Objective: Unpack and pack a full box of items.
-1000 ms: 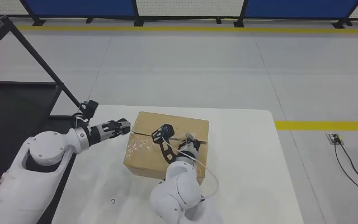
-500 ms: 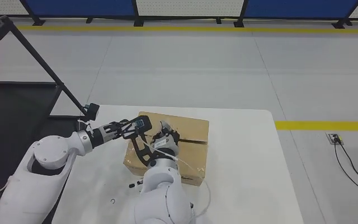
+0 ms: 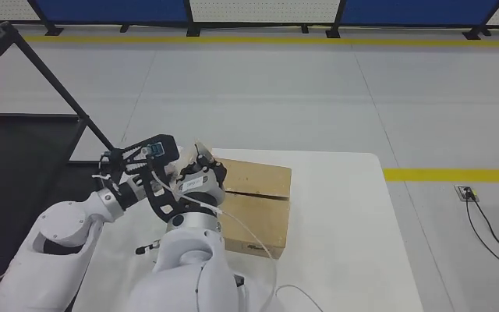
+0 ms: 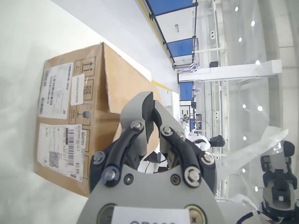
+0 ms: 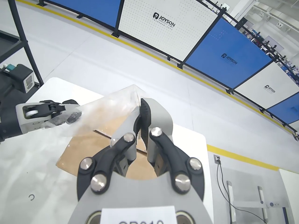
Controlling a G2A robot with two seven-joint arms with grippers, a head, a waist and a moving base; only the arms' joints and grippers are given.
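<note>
A brown cardboard box (image 3: 253,199) with printed labels on its side lies on the white table (image 3: 335,234); its top flaps look closed along a centre seam. My right gripper (image 5: 140,103) is raised above the box's left end (image 3: 204,165), shut on a strip of clear tape (image 5: 105,113) that trails toward my left gripper (image 5: 67,115). That left gripper (image 4: 151,103) hovers left of the box (image 4: 107,89) with its fingers together and nothing visible between them. In the left wrist view the tape (image 4: 252,148) hangs from the right gripper (image 4: 280,150).
A black rack (image 3: 39,156) stands off the table's left edge. A small black ring (image 5: 31,197) lies on the table near the front left. A white cable (image 3: 257,242) trails over the box front. Bare table lies to the right of the box.
My right arm swung from over the box's middle to its left end and rose, pulling the clear tape with it. The left gripper stayed by the box's left edge.
</note>
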